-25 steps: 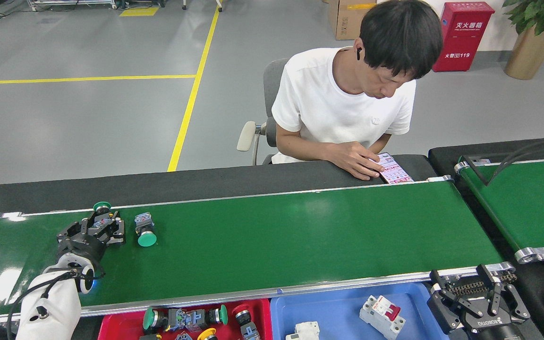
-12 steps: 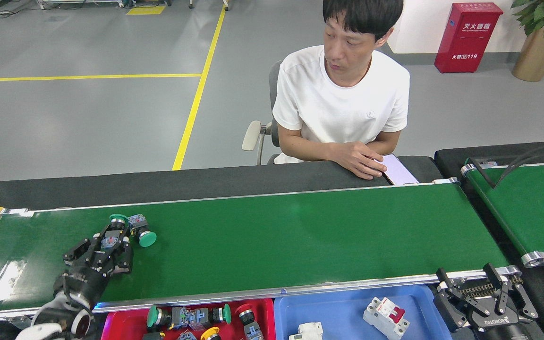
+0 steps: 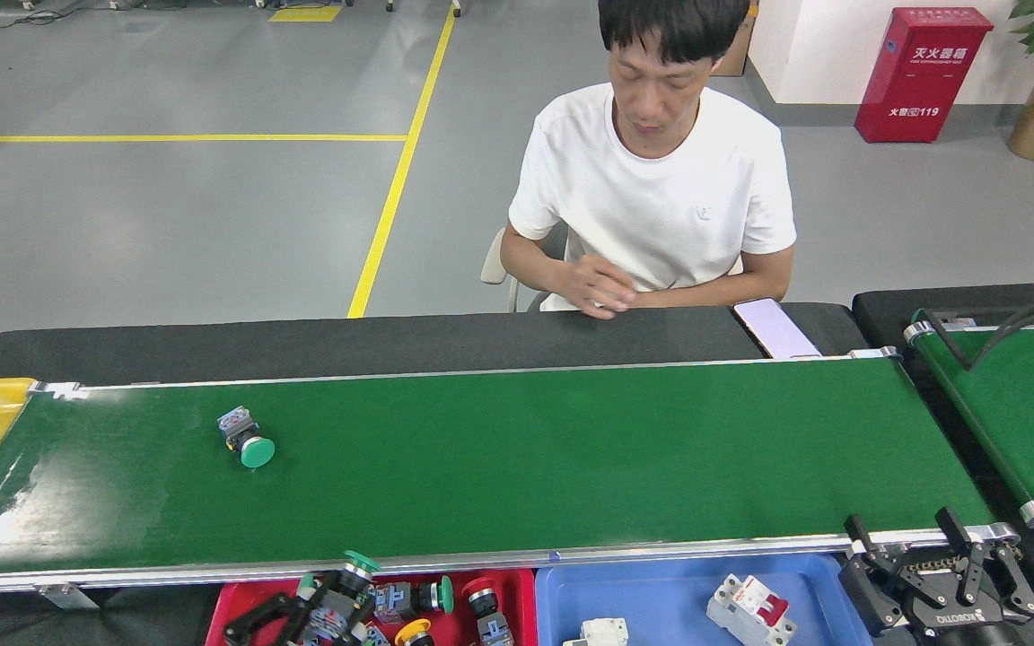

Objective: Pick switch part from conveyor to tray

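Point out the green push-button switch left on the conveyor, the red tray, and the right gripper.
green push-button switch (image 3: pixel 249 440), head view, on its body.
red tray (image 3: pixel 517 583), head view, on its right rim.
right gripper (image 3: pixel 941 545), head view, between its fingertips.

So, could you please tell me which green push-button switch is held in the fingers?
The green-capped switch in the left gripper over the red tray; the other lies alone on the conveyor.

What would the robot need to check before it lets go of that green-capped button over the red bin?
1. Left gripper holds the green-capped switch: ok.
2. Gripper is over the red tray, not the blue tray: ok.
3. Free spot under the switch: cannot tell, other parts crowd it.
4. Person's hand away from the trays: ok.
5. Right gripper out of the way: ok.
6. Another green switch waits on the conveyor: ok.
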You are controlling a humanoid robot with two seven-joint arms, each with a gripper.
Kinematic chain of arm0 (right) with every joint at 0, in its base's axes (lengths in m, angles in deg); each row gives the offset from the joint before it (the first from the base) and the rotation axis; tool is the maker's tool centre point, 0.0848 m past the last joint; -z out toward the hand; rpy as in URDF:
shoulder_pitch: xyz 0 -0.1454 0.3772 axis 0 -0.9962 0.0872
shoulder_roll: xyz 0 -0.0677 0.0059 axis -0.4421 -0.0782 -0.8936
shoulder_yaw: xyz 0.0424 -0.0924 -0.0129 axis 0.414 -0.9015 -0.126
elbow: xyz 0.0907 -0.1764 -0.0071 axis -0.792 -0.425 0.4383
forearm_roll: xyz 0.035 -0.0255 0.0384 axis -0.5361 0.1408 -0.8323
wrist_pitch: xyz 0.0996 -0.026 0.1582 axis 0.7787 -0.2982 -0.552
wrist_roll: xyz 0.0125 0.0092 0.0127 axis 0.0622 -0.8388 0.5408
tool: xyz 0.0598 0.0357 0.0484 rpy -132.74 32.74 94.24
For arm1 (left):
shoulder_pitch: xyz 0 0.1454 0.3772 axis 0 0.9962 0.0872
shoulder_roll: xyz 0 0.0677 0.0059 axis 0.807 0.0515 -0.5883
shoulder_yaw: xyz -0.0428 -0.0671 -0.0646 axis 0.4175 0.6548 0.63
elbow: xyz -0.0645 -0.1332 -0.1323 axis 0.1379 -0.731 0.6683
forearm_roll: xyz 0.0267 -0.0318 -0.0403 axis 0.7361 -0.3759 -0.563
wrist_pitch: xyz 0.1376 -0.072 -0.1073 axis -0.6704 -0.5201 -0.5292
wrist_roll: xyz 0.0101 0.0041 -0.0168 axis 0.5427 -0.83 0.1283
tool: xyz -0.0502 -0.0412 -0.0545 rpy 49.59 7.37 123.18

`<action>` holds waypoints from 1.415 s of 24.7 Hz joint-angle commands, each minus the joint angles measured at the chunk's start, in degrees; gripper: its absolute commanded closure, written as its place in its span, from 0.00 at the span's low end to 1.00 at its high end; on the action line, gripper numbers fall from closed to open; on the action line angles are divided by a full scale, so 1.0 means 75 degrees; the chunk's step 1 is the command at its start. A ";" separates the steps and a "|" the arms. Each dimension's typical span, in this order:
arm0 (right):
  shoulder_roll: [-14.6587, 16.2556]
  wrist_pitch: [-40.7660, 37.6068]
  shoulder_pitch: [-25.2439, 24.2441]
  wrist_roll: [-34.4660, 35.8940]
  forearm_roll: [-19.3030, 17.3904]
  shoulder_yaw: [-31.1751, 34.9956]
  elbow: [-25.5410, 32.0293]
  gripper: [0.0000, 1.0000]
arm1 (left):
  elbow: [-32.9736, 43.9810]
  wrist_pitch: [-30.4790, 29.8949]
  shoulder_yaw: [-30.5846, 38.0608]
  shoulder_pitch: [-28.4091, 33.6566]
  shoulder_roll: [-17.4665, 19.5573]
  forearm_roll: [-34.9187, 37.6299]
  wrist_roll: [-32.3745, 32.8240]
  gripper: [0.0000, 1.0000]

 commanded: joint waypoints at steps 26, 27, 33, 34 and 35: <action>-0.0008 -0.0873 0.0186 0.0054 -0.0023 0.0048 -0.0271 0.00 | -0.2585 0.0785 0.3678 -0.1605 0.0390 -0.3108 0.1314 0.00; -0.0008 -0.1072 0.0221 0.0054 -0.0023 0.0048 -0.0306 0.00 | -0.2949 0.0925 0.3678 -0.1804 0.0531 -0.3096 0.1314 0.00; -0.0230 -0.1822 0.0221 0.0054 -0.0023 0.0048 -0.0388 0.00 | -0.4928 0.1312 0.3701 -0.2741 0.1515 -0.3143 0.1244 0.00; -0.0242 -0.1916 0.0221 0.0054 -0.0034 0.0048 -0.0435 0.00 | -0.5152 0.1335 0.3701 -0.2847 0.1609 -0.3143 0.1221 0.00; -0.0242 -0.2009 0.0221 0.0054 -0.0058 0.0048 -0.0482 0.00 | -0.5445 0.1335 0.3701 -0.3046 0.1714 -0.3143 0.1221 0.00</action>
